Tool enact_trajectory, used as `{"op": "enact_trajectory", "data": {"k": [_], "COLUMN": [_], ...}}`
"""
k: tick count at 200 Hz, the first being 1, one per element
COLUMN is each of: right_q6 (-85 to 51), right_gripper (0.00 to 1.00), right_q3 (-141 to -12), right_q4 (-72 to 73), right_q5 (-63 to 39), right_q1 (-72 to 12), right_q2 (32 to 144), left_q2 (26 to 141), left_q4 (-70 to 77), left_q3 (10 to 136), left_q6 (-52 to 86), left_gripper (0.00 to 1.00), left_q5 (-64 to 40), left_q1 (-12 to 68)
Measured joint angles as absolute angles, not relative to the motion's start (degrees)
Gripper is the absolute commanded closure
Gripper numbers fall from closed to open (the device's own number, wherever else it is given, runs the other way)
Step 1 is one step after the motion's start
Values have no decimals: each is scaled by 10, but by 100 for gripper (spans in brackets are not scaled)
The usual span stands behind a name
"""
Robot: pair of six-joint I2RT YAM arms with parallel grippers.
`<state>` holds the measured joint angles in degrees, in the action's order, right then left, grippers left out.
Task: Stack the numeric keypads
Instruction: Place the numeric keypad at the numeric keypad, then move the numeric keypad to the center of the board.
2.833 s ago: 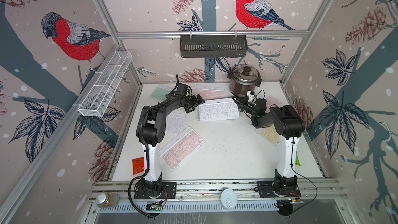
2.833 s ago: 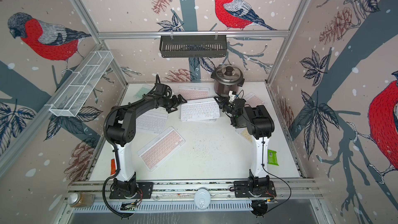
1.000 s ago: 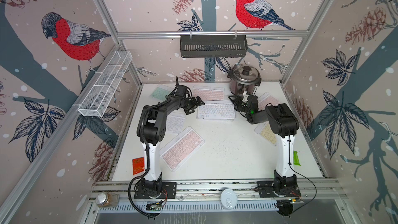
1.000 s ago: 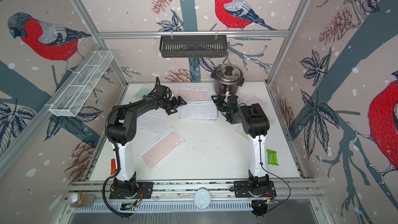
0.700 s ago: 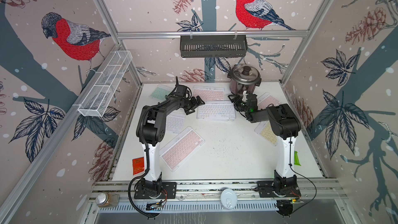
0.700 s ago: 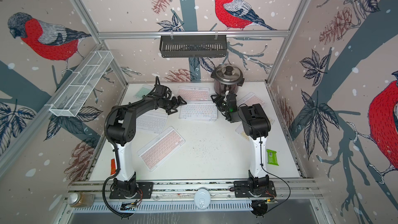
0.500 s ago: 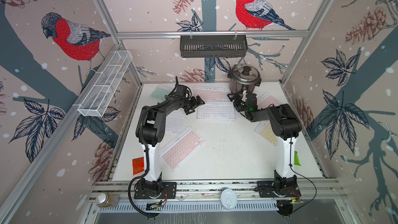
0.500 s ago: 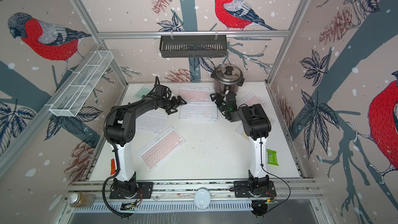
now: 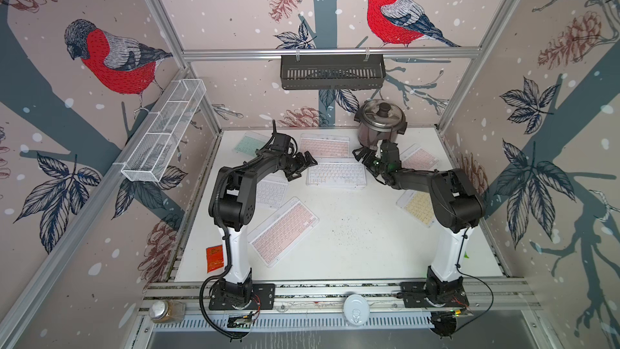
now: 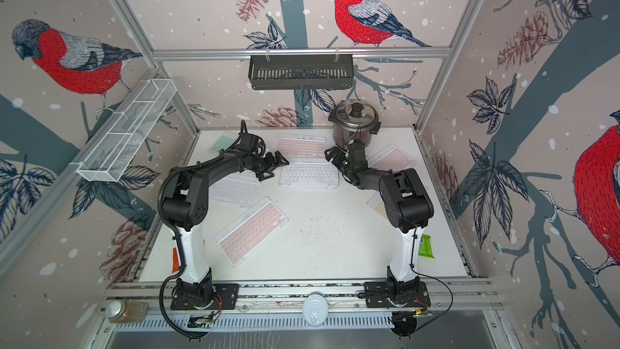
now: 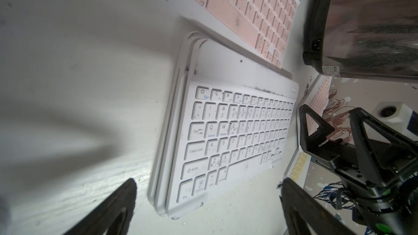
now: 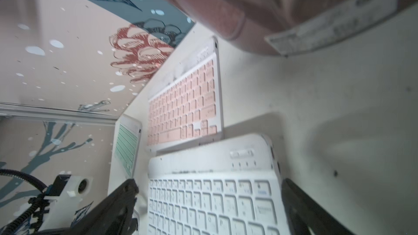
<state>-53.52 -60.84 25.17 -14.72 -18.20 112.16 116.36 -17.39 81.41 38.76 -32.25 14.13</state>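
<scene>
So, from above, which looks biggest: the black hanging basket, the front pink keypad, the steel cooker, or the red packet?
In a top view:
black hanging basket
front pink keypad and steel cooker, about alike
red packet
The basket hangs nearer the camera, so unsure.

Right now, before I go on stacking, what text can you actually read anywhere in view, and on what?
"Esc", "Tab", "Caps Lock", "Shift", "Fn": keys of the top white keypad, left wrist view.
"Q", "W", "A", "S", "Z": letter keys of the same keypad.
Legends on the pink keypad: blurred.
Labels on the cooker: too small to read.
</scene>
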Motion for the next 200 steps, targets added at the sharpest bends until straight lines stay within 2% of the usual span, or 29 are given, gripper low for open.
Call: {"op": "enact_trajectory", "data": {"k": [49,101,200], "right_q6": [-508,-494,-510], "right_gripper": [0,0,0], "right_q3": [-580,-615,-633], "right_q4": [185,136,109], "right_q5": [-105,-61,-37], "right_q1": [-218,-246,-261], "right_q2": [1102,1113,1118], "left_q2": [1180,1198,1204], "left_q4": [-173,-165,-162], "left_q3": [810,824,834], "left_q6": [389,396,405], "left_gripper": [2,2,1], "left_q5": [-323,-332,-343], "left_q1": [142,150,152]}}
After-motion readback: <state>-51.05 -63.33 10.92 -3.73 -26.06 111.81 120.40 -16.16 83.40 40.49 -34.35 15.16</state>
